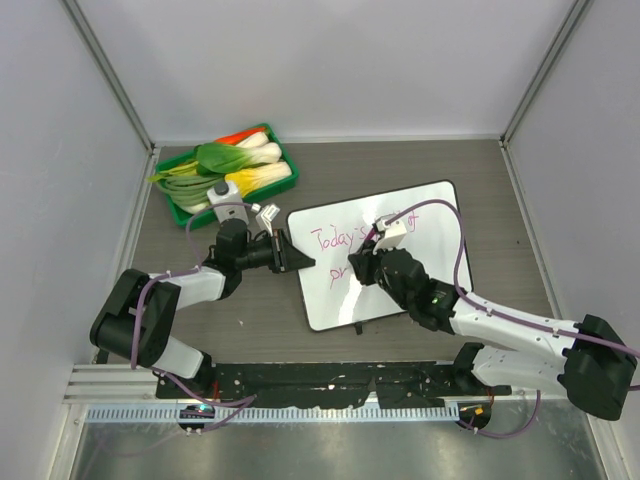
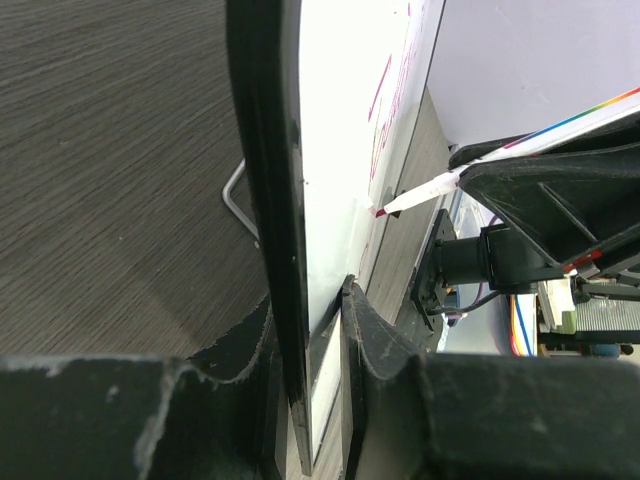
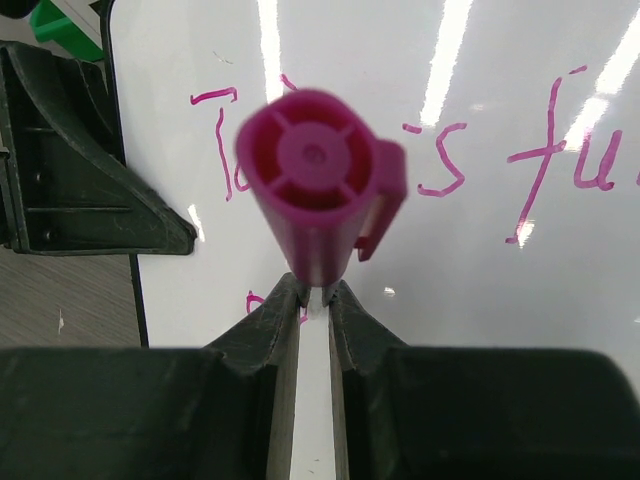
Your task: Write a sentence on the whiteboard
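The whiteboard (image 1: 425, 215) is held up at a tilt above the dark table, turned slightly. The sentence (image 1: 338, 240) in pink script reads "Today's f…" on the first line, with "pr" begun below it. My left gripper (image 1: 290, 262) is shut on the board's left edge; in the left wrist view (image 2: 312, 300) its jaws clamp the black rim and the white face (image 2: 340, 120). My right gripper (image 1: 362, 268) is shut on a magenta marker (image 3: 315, 180) held over the board. The marker tip (image 2: 385, 210) touches the board by the second line. The writing (image 3: 545, 165) shows beyond the marker.
A green tray (image 1: 276, 140) of vegetables stands at the back left, just beyond my left arm. A small white bottle (image 1: 222, 192) stands by its front edge. Grey walls close in the left, back and right. A wire foot (image 2: 235, 195) sticks out behind the board.
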`<state>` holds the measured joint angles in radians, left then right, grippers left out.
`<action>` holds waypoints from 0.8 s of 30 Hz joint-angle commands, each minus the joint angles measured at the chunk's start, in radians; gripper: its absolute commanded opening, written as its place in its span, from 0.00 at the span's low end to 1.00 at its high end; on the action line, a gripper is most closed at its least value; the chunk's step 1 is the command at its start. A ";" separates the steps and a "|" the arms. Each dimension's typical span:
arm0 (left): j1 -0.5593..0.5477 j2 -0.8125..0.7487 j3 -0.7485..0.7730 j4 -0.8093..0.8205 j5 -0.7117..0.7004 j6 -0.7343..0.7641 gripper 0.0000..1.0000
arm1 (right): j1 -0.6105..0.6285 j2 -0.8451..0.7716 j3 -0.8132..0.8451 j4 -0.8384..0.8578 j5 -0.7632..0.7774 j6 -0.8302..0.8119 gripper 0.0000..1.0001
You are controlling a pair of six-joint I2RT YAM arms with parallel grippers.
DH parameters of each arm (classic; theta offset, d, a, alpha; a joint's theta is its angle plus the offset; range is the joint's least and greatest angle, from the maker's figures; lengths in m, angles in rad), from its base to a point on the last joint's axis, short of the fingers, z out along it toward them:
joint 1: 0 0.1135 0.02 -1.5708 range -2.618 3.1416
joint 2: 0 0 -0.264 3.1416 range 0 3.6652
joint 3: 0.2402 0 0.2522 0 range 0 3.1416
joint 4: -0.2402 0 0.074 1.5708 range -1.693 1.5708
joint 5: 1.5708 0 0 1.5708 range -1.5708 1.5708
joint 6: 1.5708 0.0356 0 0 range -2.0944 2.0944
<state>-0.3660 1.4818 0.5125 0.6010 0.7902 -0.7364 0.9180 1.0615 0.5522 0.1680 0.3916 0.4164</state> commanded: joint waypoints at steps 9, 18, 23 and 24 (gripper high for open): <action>0.009 0.034 -0.002 -0.081 -0.183 0.157 0.00 | -0.024 -0.018 0.014 -0.041 0.058 -0.028 0.01; 0.006 0.037 0.000 -0.081 -0.180 0.157 0.00 | -0.024 -0.083 -0.009 -0.036 -0.007 -0.011 0.01; 0.007 0.035 0.000 -0.081 -0.180 0.157 0.00 | -0.024 -0.097 0.026 -0.030 -0.019 -0.019 0.02; 0.007 0.035 -0.002 -0.081 -0.181 0.158 0.00 | -0.024 -0.095 0.031 -0.025 -0.020 -0.018 0.01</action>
<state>-0.3660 1.4818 0.5137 0.6010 0.7940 -0.7349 0.8970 0.9894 0.5407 0.1181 0.3779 0.4156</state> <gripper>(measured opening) 0.224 0.199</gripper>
